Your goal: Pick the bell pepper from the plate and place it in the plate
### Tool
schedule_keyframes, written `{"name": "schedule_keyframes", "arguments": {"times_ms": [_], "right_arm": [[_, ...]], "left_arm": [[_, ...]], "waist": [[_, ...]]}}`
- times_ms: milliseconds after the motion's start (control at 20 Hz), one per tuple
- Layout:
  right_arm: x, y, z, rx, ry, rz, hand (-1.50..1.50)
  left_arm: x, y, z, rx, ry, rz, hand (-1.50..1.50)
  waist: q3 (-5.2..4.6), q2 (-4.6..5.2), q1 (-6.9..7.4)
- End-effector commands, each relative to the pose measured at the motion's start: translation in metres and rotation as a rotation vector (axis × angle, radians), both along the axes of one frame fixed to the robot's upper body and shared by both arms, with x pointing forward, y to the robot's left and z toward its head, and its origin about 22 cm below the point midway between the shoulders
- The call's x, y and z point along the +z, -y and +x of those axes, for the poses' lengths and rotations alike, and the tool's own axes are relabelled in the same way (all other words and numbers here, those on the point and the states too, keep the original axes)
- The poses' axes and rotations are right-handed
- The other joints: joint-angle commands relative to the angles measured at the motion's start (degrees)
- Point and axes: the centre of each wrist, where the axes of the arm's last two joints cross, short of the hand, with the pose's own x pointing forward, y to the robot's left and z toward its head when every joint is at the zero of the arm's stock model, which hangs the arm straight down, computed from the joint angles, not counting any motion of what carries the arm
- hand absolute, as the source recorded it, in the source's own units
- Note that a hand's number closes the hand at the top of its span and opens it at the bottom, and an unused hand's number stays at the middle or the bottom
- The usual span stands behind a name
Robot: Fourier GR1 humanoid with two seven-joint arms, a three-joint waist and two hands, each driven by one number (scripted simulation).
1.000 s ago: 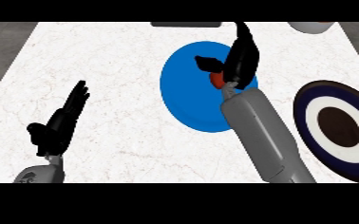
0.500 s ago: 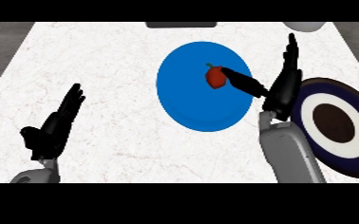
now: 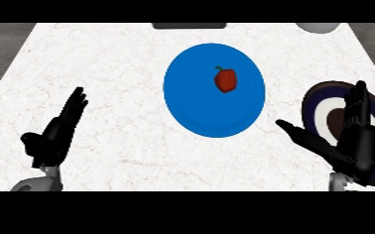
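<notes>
The bell pepper (image 3: 225,81) lies red, stem up, a little right of and above the middle of the blue plate (image 3: 198,109), which sits in the centre of the frame on the white marbled counter (image 3: 110,79).

Half a second ago the right hand's thumb reached almost to the pepper. Now the right hand (image 3: 355,148) has pulled back to the lower right of the frame, well apart from the pepper and clear of the blue plate's rim. The pepper has kept its spot on the blue plate through all this.

The right hand is spread wide, fingers straight and pointing up the frame, thumb stretched toward the left. It holds nothing and touches nothing that can be seen. It covers part of the dark ringed plate (image 3: 322,104) at the right edge (white band, dark centre).

The left hand (image 3: 53,139) shows at the lower left, fingers straight and up, holding nothing, much where it was before.

At the top edge are a dark grey block (image 3: 189,26) and a pale grey rounded object (image 3: 319,27).
</notes>
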Motion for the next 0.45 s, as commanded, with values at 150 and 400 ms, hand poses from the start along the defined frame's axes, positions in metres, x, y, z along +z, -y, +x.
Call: {"name": "schedule_keyframes", "arguments": {"times_ms": [150, 400], "right_arm": [[-0.029, 0.033, -0.015, 0.052, -0.04, -0.021, -1.5], [-0.044, 0.084, -0.025, 0.007, 0.016, -0.06, -1.5]], "left_arm": [[-0.001, 0.0, 0.016, -0.017, 0.002, -0.012, 0.0], [0.004, 0.001, 0.014, 0.0, 0.001, -0.015, 0.0]], "waist": [[-0.05, 0.12, 0.44], [-0.02, 0.13, 0.48]]}}
